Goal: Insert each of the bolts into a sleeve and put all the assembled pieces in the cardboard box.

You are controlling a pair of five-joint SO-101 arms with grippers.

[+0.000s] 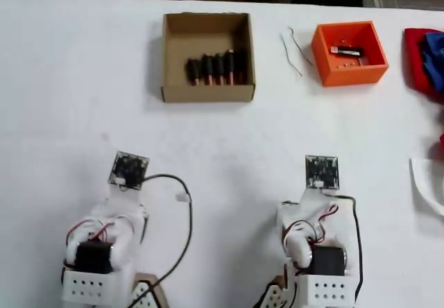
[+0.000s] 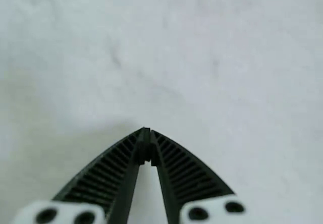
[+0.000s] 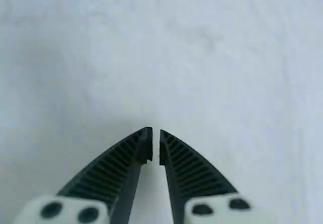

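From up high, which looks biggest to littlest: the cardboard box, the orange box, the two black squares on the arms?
1. cardboard box
2. orange box
3. black squares: smallest; the two look alike, so I can't rank one over the other.

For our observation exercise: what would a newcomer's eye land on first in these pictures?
The open cardboard box at the far side of the table, with a row of dark assembled pieces lying inside. Right of it stands the bright orange box. Two arms sit folded at the near edge.
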